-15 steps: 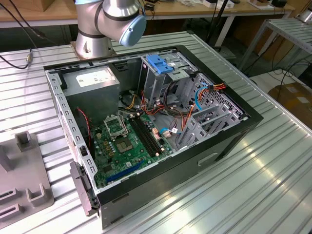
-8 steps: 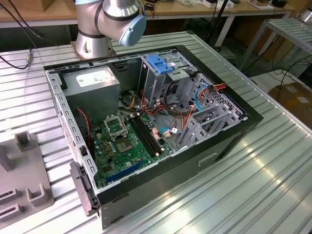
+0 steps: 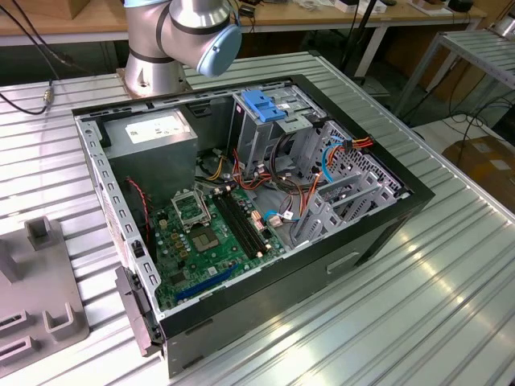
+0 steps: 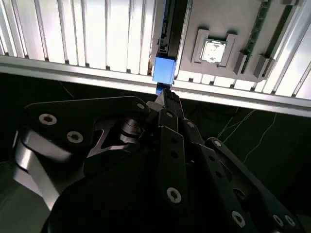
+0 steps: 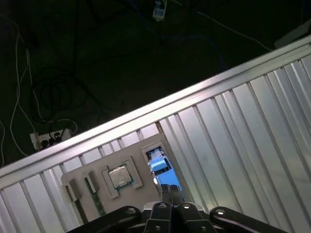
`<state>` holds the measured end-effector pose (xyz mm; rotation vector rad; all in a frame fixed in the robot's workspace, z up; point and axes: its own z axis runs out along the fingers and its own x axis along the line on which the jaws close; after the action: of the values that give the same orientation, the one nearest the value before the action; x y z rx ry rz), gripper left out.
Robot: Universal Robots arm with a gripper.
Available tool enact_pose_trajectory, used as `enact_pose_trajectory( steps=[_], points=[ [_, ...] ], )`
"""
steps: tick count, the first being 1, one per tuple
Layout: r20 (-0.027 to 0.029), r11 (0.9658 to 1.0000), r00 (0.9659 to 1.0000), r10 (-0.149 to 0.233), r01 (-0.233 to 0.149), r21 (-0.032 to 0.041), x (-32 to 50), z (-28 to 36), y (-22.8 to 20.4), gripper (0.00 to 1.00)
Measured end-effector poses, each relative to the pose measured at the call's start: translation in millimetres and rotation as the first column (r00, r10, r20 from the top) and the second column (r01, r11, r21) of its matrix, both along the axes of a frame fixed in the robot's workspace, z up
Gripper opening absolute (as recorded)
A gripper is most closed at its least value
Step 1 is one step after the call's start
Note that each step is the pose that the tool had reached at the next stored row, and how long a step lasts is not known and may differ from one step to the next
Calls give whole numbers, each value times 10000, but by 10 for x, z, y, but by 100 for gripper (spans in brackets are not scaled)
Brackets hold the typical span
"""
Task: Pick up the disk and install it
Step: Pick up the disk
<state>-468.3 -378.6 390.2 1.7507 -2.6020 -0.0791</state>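
Pick-up step: gripper (image 4: pixel 164 94) meets the disk (image 4: pixel 164 70), standing on edge in the fixture (image 4: pixel 218 14); the gripper holds nothing. Lifting likely demands a firm clamp.

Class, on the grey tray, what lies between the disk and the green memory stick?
A square processor chip sits between the disk and memory stick, in both wrist views.

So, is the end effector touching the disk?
Cannot tell. In the second wrist view the end effector sits right at the blue edge of the disk, but it hides the spot where they would meet.
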Motion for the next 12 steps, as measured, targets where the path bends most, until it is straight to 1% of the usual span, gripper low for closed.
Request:
enact_pose_trajectory(
  steps=[1, 2, 4, 5, 7, 8, 9, 11, 12],
  points=[
    [0, 9998, 9998, 199, -199, 0, 0, -2, 1, 10],
    [0, 9983, 9983, 582, -582, 0, 0, -5, 0, 10],
    [0, 9955, 9955, 946, -946, -1, 0, -8, 0, 10],
    [0, 9921, 9921, 1254, -1254, 0, 0, -10, 0, 10],
    [-1, 9868, 9868, 1622, -1622, -1, 0, -12, 0, 11],
    [0, 9817, 9817, 1905, -1905, -2, 0, -14, 0, 17],
    [0, 9756, 9756, 2196, -2196, -3, 0, -15, 0, 17],
    [1, 9679, 9679, 2515, -2515, -4, 0, -18, 0, 18],
    [4, 9647, 9647, 2632, -2632, -6, 0, -19, 0, 18]
  ],
)
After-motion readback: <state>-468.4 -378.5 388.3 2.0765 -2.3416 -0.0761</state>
